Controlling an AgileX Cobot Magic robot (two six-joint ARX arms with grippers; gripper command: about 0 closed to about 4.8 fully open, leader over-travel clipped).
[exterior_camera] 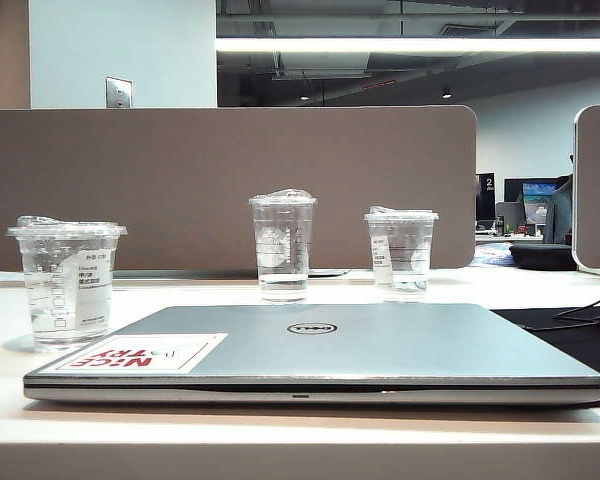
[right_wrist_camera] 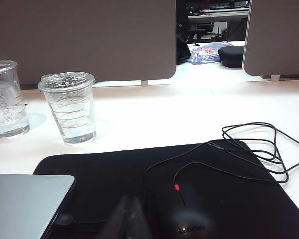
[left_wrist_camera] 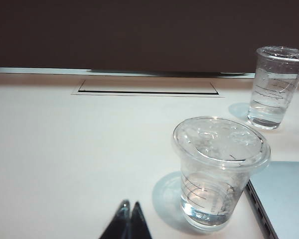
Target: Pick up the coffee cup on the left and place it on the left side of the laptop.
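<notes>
Nothing of the task looks done: the coffee cup (exterior_camera: pixel 68 283) stands untouched on the tabletop (exterior_camera: pixel 280 440) at the left of the exterior frame, just beside the laptop (exterior_camera: pixel 320 350). The left tool (left_wrist_camera: pixel 128 205) sits nearly closed near the cup, low in its wrist frame. The right tool (right_wrist_camera: pixel 128 200) looks closed (blurred). Only the right wrist view shows the mouse (right_wrist_camera: pixel 187 214); neither tool appears in the exterior view.

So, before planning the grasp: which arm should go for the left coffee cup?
Left. Its nearly shut fingers hover over the bare table right beside the coffee cup. The right fingers, shut, hover over the mouse pad beyond the laptop.
</notes>
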